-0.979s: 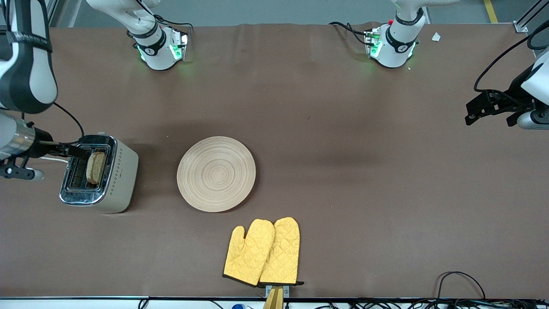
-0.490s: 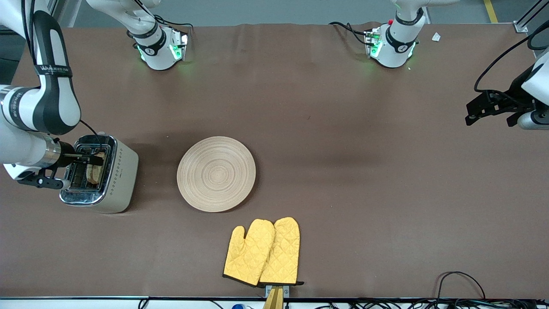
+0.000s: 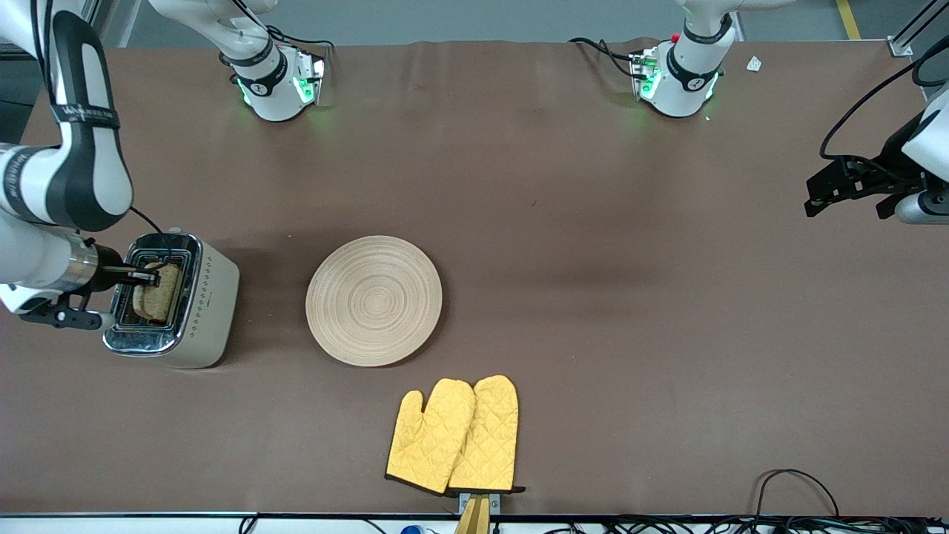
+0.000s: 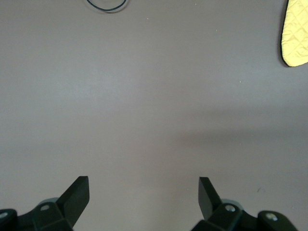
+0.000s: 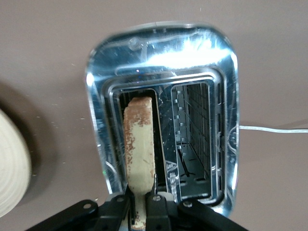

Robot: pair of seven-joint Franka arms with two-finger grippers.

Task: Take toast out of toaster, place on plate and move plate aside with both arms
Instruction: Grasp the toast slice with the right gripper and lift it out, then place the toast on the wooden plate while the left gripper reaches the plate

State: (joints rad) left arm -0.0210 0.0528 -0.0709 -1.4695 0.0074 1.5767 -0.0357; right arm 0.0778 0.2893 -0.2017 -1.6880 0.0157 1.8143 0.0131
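The toast (image 3: 157, 291) stands on edge in a slot of the chrome toaster (image 3: 200, 326) at the right arm's end of the table. My right gripper (image 3: 150, 279) is over the toaster and shut on the toast's top edge. In the right wrist view the toast (image 5: 139, 144) sits between the black fingers (image 5: 159, 211) with the toaster (image 5: 221, 106) below. The round wooden plate (image 3: 374, 300) lies flat beside the toaster, toward the table's middle; its rim also shows in the right wrist view (image 5: 12, 168). My left gripper (image 3: 845, 189) waits open and empty over the left arm's end of the table (image 4: 143, 185).
A pair of yellow oven mitts (image 3: 456, 436) lies nearer to the front camera than the plate; one corner shows in the left wrist view (image 4: 296, 33). Cables (image 3: 797, 489) lie at the table's front edge. The toaster's white cord (image 5: 269, 128) runs off its side.
My right arm moved in over the toaster and its gripper closed on the toast; the toast now stands a little higher in its slot. The left arm has not moved.
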